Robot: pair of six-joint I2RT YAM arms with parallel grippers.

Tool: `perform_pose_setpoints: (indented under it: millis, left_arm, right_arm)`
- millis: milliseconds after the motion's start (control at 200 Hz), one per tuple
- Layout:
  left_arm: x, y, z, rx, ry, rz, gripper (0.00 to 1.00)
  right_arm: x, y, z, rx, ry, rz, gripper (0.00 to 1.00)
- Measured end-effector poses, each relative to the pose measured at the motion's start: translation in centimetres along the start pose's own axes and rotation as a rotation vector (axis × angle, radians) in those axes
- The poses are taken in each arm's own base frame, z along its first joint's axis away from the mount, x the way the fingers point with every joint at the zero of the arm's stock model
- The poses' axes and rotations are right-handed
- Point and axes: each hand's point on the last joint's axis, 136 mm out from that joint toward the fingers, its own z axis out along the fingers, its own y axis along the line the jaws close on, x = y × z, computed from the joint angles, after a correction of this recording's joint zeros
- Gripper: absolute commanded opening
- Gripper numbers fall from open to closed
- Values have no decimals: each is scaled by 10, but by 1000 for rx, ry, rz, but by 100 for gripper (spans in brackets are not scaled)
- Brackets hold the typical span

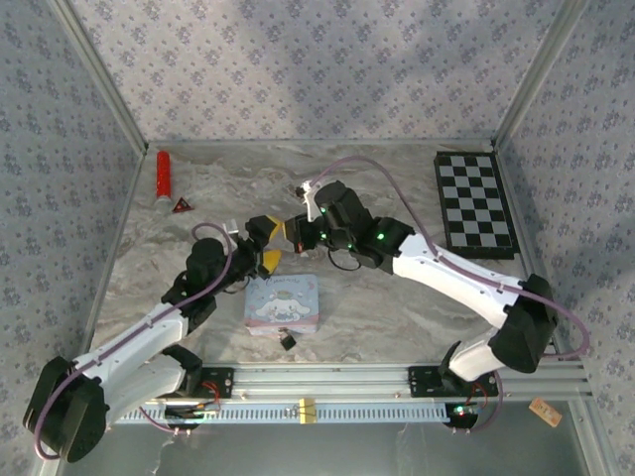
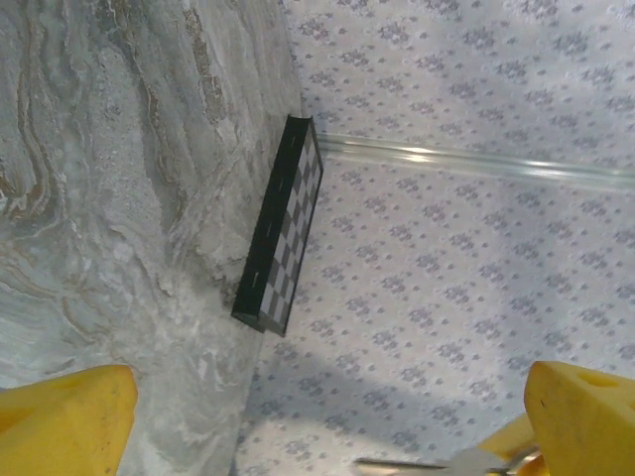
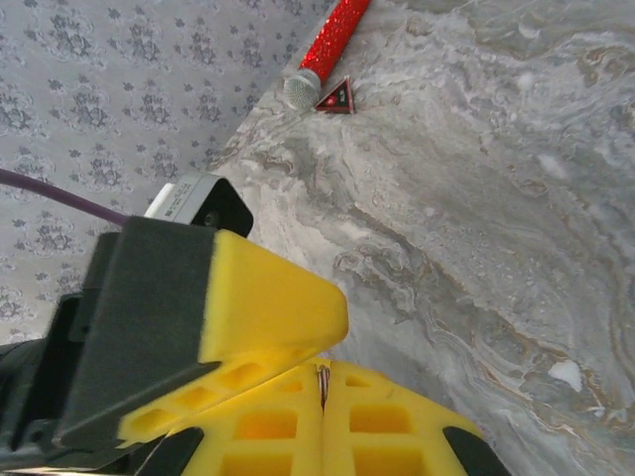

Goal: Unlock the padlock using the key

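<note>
Now our right gripper pinches the key, while our left gripper gapes wide beside it. The padlock lies untouched on the desk by the tin; next, we judge, the left must grasp the key.

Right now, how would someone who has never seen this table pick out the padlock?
Find the pastel cartoon tin lying near the middle of the marble table. Just off the tin's near edge sits the padlock. It is a tiny blackish block, far smaller than the tin and dark where the tin is pale.
</note>
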Motion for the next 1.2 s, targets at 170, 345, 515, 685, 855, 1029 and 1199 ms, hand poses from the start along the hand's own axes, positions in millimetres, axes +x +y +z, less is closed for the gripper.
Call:
perform_pose_setpoints:
  millis: [170, 345, 515, 685, 855, 1029, 1199]
  left_arm:
    - [0, 2, -2, 11, -42, -78, 100]
    - [-2, -5, 0, 46, -68, -125, 100]
    - [-7, -4, 2, 45, -97, -149, 100]
    - [-6, -6, 2, 54, -96, -151, 100]
    - [-7, -3, 4, 48, -97, -151, 98]
    - [-7, 3, 4, 24, -101, -153, 96]
    - [-9, 11, 4, -8, -108, -152, 94]
  right_arm:
    - [10, -1, 17, -14, 26, 7, 0]
    - [10, 4, 23, -33, 13, 7, 0]
    - [13, 2, 33, -34, 15, 15, 0]
    - [25, 0, 43, -31, 37, 16, 0]
    - [31, -2, 49, -31, 43, 18, 0]
    - [36, -5, 51, -31, 42, 18, 0]
    - [46, -14, 45, -7, 44, 18, 0]
